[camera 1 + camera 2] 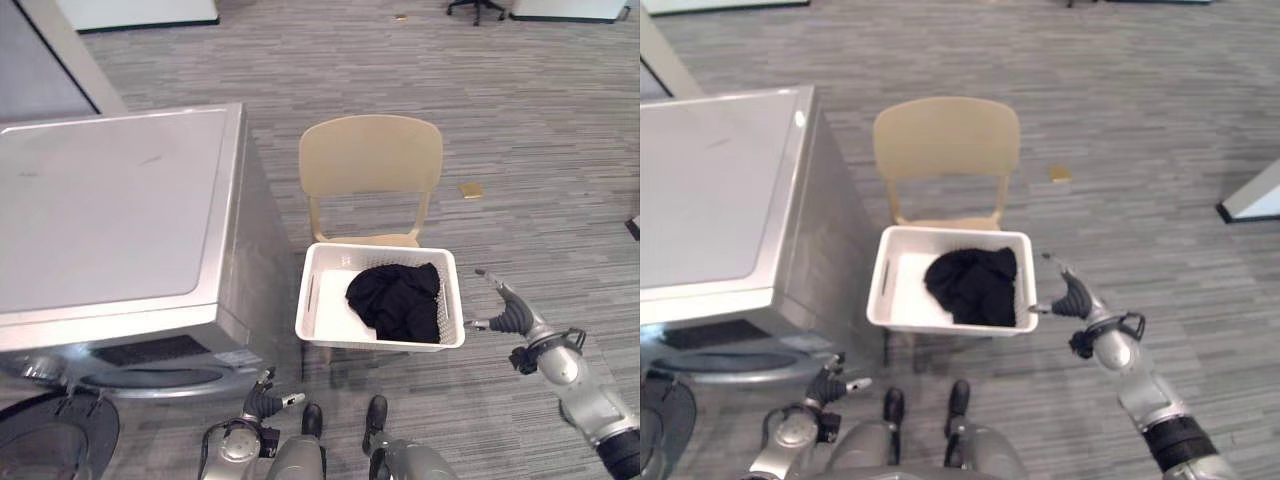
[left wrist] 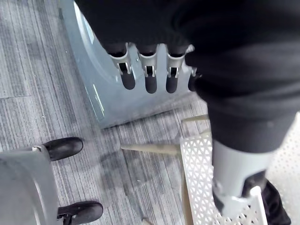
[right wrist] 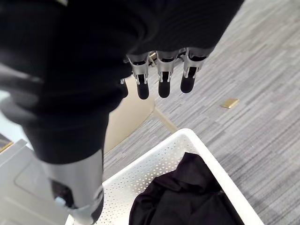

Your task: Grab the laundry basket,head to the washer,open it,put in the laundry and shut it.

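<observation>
The white laundry basket (image 1: 325, 300) rests on the seat of a tan chair (image 1: 370, 155), with black laundry (image 1: 400, 300) piled in its right half. My right hand (image 1: 510, 315) hovers open just off the basket's right rim, not touching it; the right wrist view looks past its straight fingers (image 3: 161, 77) down at the basket (image 3: 154, 164) and clothes (image 3: 187, 197). The silver washer (image 1: 110, 210) stands left of the chair, its round door (image 1: 55, 435) swung open low at the front. My left hand (image 1: 262, 402) hangs open by the washer's front corner, fingers (image 2: 146, 75) relaxed.
A narrow gap separates the washer from the chair. A small tan object (image 1: 471, 189) lies on the grey floor right of the chair. An office chair base (image 1: 478, 8) stands far back. A white panel base (image 1: 1252, 200) sits at the right edge.
</observation>
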You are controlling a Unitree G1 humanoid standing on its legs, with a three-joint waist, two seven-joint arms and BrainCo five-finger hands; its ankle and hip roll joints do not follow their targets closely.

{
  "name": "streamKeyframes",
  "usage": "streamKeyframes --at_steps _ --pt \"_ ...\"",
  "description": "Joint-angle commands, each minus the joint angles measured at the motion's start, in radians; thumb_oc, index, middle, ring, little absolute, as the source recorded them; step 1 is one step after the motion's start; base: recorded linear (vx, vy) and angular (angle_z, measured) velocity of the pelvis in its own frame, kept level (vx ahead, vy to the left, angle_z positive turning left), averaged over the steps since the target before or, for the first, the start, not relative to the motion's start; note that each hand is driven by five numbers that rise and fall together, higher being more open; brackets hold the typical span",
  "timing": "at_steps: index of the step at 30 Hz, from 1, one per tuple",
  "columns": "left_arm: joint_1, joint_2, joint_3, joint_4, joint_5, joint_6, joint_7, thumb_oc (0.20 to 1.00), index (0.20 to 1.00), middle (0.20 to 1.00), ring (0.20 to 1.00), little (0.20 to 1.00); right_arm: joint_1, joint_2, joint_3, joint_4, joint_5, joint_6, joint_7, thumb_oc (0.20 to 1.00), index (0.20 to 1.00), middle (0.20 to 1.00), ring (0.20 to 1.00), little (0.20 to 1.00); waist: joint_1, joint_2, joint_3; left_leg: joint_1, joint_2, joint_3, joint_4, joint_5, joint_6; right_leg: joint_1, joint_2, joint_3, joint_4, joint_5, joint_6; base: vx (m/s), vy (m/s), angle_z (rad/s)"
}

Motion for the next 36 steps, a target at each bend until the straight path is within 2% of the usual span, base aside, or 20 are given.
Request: streamKeyframes --at_steps 1,3,4,6,7,14,16,19,24,25,29,32,33,36 --pt "0.0 0.066 -0.001 -0.028 0.045 -0.037 -0.005 1.0 1.0 1.0 1.0 1.0 -0.043 -0.015 0.067 0.058 -0.079 -0.032 -0.003 1.0 1.0 1.0 1.0 1.0 0.018 -0.003 -0.032 0.019 -0.026 -0.065 0.008 0.018 -0.007 0.056 -0.092 0.04 0.104 -0.074 0.074 0.13 0.061 0.29" --pt "-0.005 0.086 -0.003 -0.029 0.04 -0.04 -0.004 1.0 1.0 1.0 1.0 1.0 -0.136 -0.035 0.149 0.129 -0.122 -0.023 -0.009 1.0 1.0 1.0 1.0 1.0 0.049 -0.008 -0.007 -0.003 -0.032 -0.078 0.011 0.019 -0.006 0.035 -0.097 0.034 0.125 -0.081 0.073 0.04 0.039 0.14" --pt "-0.006 0.086 -0.001 -0.028 0.04 -0.04 -0.004 1.0 1.0 1.0 1.0 1.0 -0.142 -0.033 0.152 0.133 -0.122 -0.024 -0.011 1.0 1.0 1.0 1.0 1.0 0.044 -0.009 -0.01 -0.009 -0.033 -0.079 0.01 0.024 -0.006 0.029 -0.098 0.032 0.124 -0.078 0.073 -0.03 0.017 -0.14" --pt "-0.022 0.095 -0.005 -0.021 0.034 -0.046 0.006 1.0 1.0 1.0 1.0 1.0 -0.213 -0.035 0.214 0.191 -0.147 -0.019 -0.023 1.0 1.0 1.0 1.0 1.0 0.064 -0.01 0.009 -0.038 -0.039 -0.094 0.014 0.029 -0.006 0.002 -0.102 0.024 0.134 -0.076 0.071 -0.04 0.009 0.1" --pt "-0.038 0.102 -0.013 -0.017 0.02 -0.052 0.016 1.0 1.0 1.0 1.0 1.0 -0.278 -0.028 0.275 0.27 -0.178 -0.008 -0.039 1.0 1.0 1.0 1.0 1.0 0.087 -0.004 0.035 -0.069 -0.044 -0.111 0.02 0.034 -0.009 -0.024 -0.106 0.018 0.143 -0.077 0.07 -0.06 0.011 0.32" --pt "-0.085 0.093 -0.047 0.017 -0.011 -0.071 0.058 1.0 1.0 1.0 1.0 1.0 -0.45 0.019 0.396 0.505 -0.266 0.033 -0.119 1.0 1.0 1.0 1.0 1.0 0.129 0.016 0.09 -0.162 -0.053 -0.15 0.011 0.076 -0.021 -0.114 -0.112 0.0 0.156 -0.062 0.07 -0.04 -0.002 0.24" --pt "-0.12 0.086 -0.076 0.018 -0.051 -0.084 0.091 1.0 1.0 1.0 1.0 1.0 -0.568 0.032 0.445 0.696 -0.346 0.092 -0.214 1.0 1.0 1.0 1.0 1.0 0.15 0.042 0.132 -0.225 -0.054 -0.165 -0.001 0.107 -0.03 -0.18 -0.114 -0.007 0.162 -0.052 0.07 -0.09 -0.009 0.14" --pt "-0.139 0.081 -0.092 0.012 -0.067 -0.086 0.108 1.0 1.0 1.0 1.0 1.0 -0.603 0.051 0.452 0.781 -0.355 0.121 -0.242 1.0 1.0 1.0 1.0 1.0 0.155 0.057 0.148 -0.255 -0.058 -0.171 -0.009 0.124 -0.032 -0.216 -0.113 -0.01 0.165 -0.045 0.07 -0.09 0.002 0.18" --pt "-0.196 0.065 -0.135 -0.002 -0.093 -0.085 0.134 1.0 1.0 1.0 1.0 1.0 -0.67 0.087 0.45 0.953 -0.317 0.169 -0.267 1.0 1.0 1.0 1.0 1.0 0.169 0.101 0.191 -0.317 -0.067 -0.194 -0.025 0.169 -0.041 -0.282 -0.116 -0.03 0.177 -0.037 0.071 -0.09 -0.025 0.1" --pt "-0.199 0.056 -0.142 -0.001 -0.086 -0.082 0.135 1.0 1.0 1.0 1.0 1.0 -0.657 0.102 0.432 0.932 -0.279 0.16 -0.262 0.2 0.2 0.2 0.2 0.2 0.166 0.104 0.19 -0.31 -0.067 -0.2 -0.04 0.175 -0.041 -0.282 -0.114 -0.031 0.177 -0.039 0.071 -0.02 -0.02 0.12" --pt "-0.201 0.04 -0.143 -0.001 -0.077 -0.078 0.137 1.0 1.0 1.0 1.0 1.0 -0.615 0.111 0.391 0.829 -0.209 0.138 -0.269 0.2 0.2 0.2 0.2 0.2 0.157 0.1 0.182 -0.289 -0.067 -0.208 -0.066 0.18 -0.043 -0.267 -0.111 -0.03 0.169 -0.041 0.071 0.0 -0.028 0.08" --pt "-0.194 0.029 -0.133 -0.007 -0.079 -0.071 0.135 1.0 1.0 1.0 1.0 1.0 -0.552 0.125 0.305 0.712 -0.096 0.114 -0.276 0.2 0.2 0.2 0.2 0.2 0.144 0.092 0.175 -0.261 -0.065 -0.21 -0.079 0.173 -0.042 -0.246 -0.107 -0.024 0.155 -0.038 0.073 0.0 -0.016 0.08" --pt "-0.186 0.028 -0.123 -0.013 -0.079 -0.067 0.13 1.0 1.0 1.0 1.0 1.0 -0.515 0.141 0.232 0.649 -0.002 0.094 -0.279 0.2 0.2 0.2 0.2 0.2 0.136 0.083 0.166 -0.238 -0.065 -0.205 -0.087 0.168 -0.043 -0.223 -0.106 -0.022 0.14 -0.033 0.076 0.02 -0.021 0.08" --pt "-0.178 0.029 -0.114 -0.016 -0.079 -0.062 0.122 1.0 1.0 1.0 1.0 1.0 -0.475 0.168 0.163 0.6 0.092 0.072 -0.282 0.2 0.2 0.2 0.2 0.2 0.131 0.076 0.154 -0.214 -0.061 -0.199 -0.096 0.164 -0.044 -0.198 -0.107 -0.023 0.125 -0.027 0.079 0.03 -0.004 -0.02"
